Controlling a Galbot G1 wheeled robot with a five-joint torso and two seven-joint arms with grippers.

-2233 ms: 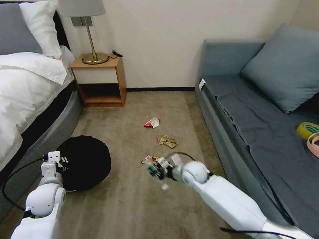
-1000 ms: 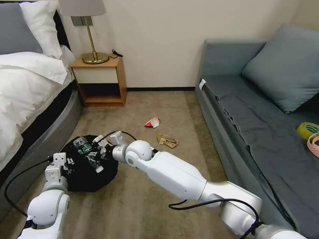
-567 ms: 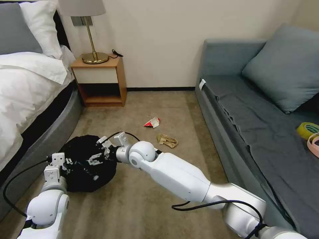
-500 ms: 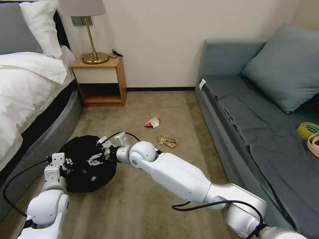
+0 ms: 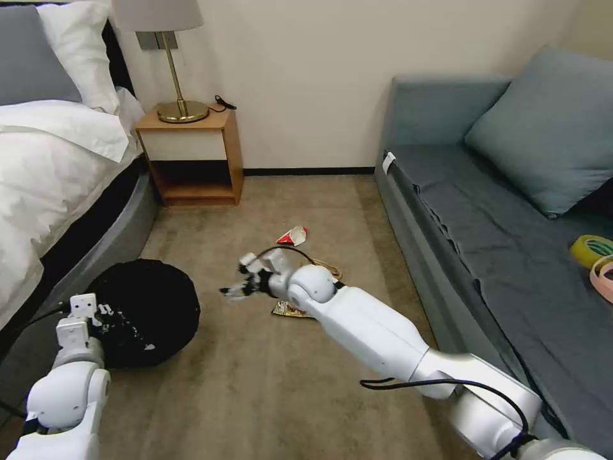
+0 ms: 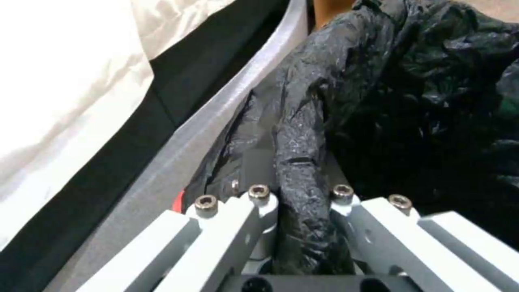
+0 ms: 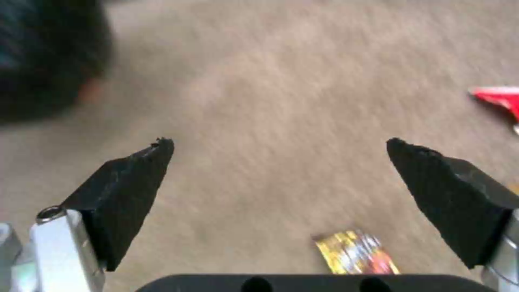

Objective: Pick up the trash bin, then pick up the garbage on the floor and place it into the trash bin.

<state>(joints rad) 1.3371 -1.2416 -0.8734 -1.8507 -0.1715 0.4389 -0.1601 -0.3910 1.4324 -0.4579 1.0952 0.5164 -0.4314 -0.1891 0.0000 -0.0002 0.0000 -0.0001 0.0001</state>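
No words, brands or numbers can be read anywhere. The yellow tape roll [image 5: 591,249] lying on the sofa carries green marks on its side, too small to make out as letters. The gold-brown snack wrapper [image 7: 356,251] on the carpet shows red and yellow print that is blurred beyond reading, and the red-and-white wrapper [image 5: 292,236] farther off shows no legible lettering either.
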